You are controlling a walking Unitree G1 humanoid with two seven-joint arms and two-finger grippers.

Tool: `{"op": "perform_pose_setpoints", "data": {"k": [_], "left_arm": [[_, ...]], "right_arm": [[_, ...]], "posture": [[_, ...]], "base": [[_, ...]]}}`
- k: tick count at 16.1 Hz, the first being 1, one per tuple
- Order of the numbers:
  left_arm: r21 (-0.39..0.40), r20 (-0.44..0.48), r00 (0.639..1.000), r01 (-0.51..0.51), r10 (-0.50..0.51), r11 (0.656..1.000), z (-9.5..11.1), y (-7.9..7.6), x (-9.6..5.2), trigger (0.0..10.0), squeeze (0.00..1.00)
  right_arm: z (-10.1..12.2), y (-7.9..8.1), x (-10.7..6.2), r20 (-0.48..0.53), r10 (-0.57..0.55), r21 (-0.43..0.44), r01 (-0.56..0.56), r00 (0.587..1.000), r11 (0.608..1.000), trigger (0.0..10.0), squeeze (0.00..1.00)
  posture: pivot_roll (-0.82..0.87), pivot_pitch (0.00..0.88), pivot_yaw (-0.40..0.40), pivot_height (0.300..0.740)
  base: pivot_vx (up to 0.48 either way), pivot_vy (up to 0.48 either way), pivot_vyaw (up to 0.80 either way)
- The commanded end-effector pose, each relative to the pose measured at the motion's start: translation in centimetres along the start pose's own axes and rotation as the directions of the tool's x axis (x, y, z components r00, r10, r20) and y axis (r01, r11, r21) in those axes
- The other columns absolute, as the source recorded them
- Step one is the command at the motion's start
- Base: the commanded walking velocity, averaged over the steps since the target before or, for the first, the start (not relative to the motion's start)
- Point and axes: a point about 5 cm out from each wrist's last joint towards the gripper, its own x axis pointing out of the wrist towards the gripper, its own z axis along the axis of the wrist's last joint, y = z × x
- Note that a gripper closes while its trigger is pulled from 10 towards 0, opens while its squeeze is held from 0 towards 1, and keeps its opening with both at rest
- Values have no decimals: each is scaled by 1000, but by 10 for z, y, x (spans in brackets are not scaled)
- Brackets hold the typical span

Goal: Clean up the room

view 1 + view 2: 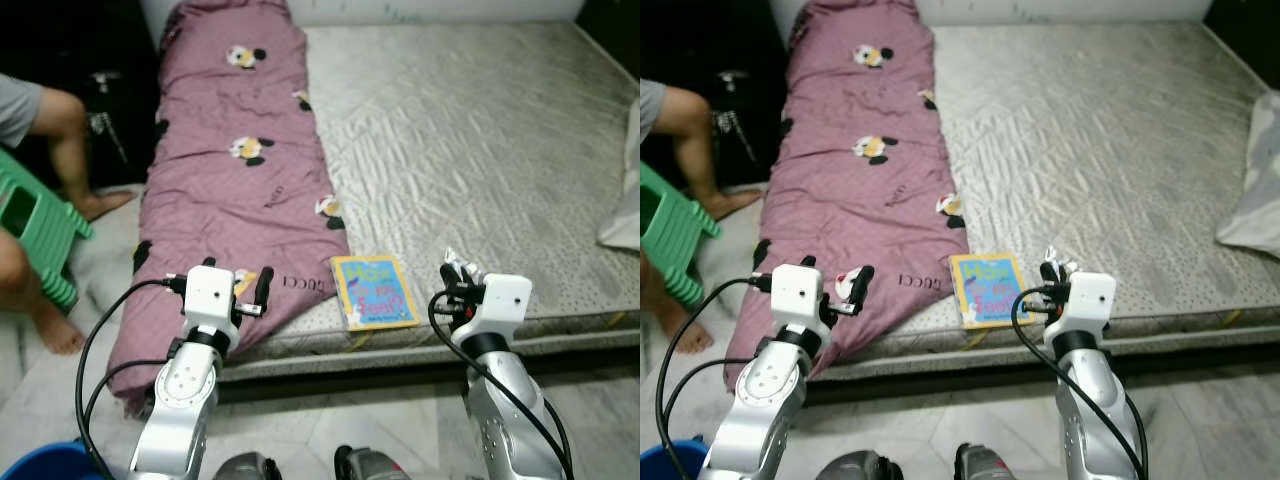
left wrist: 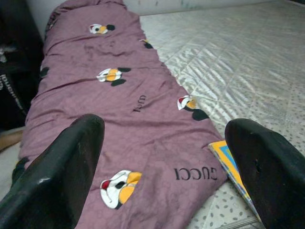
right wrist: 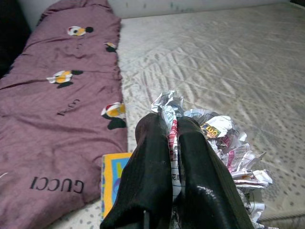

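A crumpled paper wad is pinched between the fingers of my right gripper, which is shut on it near the front edge of the grey mattress; the wad pokes up above the wrist. A blue and yellow book lies flat on the mattress edge between my arms. My left gripper stands open over the lower end of the purple patterned blanket, its fingers wide apart with nothing between them.
A person sits at the left, with a leg and a foot on the floor by a green plastic stool. A white pillow lies at the mattress's right edge. A blue tub rim shows at bottom left.
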Motion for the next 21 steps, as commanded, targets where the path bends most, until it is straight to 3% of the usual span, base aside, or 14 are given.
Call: {"op": "perform_pose_setpoints", "data": {"k": [1,6,21], "left_arm": [[2,3,1000,5,-5,1000,2,0,0,10000,0],[1,9,1000,3,-3,1000,4,1,2,10000,0],[-12,9,1000,2,-1,1000,3,-4,1,10000,0]], "right_arm": [[-5,-2,-1,-24,-11,5,12,1000,1000,10000,0],[-4,-3,1,-17,-13,5,13,1000,1000,10000,0],[-2,-3,-1,-14,3,-16,-4,1000,1000,10000,0]], "posture": [[-27,123,34,740],[-26,118,33,740],[-38,134,22,740]], "base": [[0,0,-800],[0,0,-739],[0,0,0]]}}
